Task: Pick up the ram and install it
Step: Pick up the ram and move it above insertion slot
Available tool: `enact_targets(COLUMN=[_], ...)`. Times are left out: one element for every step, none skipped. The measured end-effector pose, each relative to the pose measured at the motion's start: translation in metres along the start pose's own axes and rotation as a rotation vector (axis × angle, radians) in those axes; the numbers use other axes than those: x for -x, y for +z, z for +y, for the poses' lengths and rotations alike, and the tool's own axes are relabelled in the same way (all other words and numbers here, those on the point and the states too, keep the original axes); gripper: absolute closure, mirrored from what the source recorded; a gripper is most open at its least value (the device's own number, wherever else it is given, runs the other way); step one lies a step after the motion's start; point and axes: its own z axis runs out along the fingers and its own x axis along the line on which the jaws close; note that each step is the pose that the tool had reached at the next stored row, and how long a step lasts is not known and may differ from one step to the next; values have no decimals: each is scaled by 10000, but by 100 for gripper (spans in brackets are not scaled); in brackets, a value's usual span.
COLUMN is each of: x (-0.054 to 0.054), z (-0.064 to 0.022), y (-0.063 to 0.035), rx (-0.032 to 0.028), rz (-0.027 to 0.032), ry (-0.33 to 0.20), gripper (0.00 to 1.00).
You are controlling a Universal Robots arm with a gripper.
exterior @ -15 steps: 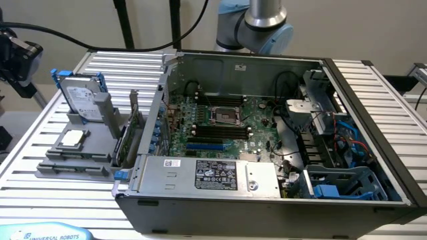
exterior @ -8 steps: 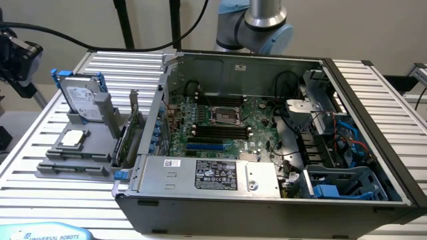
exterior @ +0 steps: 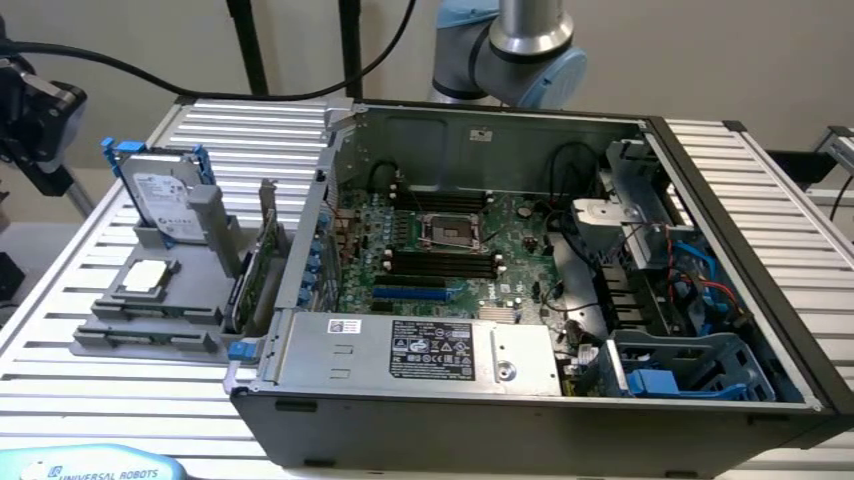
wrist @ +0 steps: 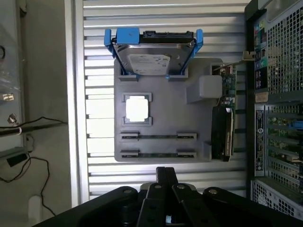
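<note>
Noting black fingers (wrist: 161,177) together and empty near the closer long, thin ram stick (wrist: 158,154), edge-on in its grey moulded holder (wrist: 163,101): advise parting them and centring squarely along its length.

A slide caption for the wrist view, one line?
Black gripper facing the grey plastic holder tray, two thin ram sticks standing in it.

In the exterior view, a holder (wrist: 170,109) is being carried by the slatted table (exterior: 747,170) at nine o'clock of the open case (exterior: 534,420). On it, a hard drive (exterior: 167,205) is being kept upright at twelve o'clock, a processor (exterior: 144,277) at centre, ram sticks (wrist: 158,136) at six, and a card (exterior: 262,268) at three, nearest the case.
</note>
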Motion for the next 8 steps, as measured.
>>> enact_targets(x=[0,0,0,0,0,0,0,0], z=[0,0,0,0,0,0,0,0], y=[2,3,4,6,8,10,11,14], rx=[3,4,6,8,10,13,15,18], rz=[10,27,46,63,81,98,116,133], ry=[-180,-360,-554,-734,-912,-1093,-1276,-1456], gripper=[89,89,89,89,89,89,89,89])
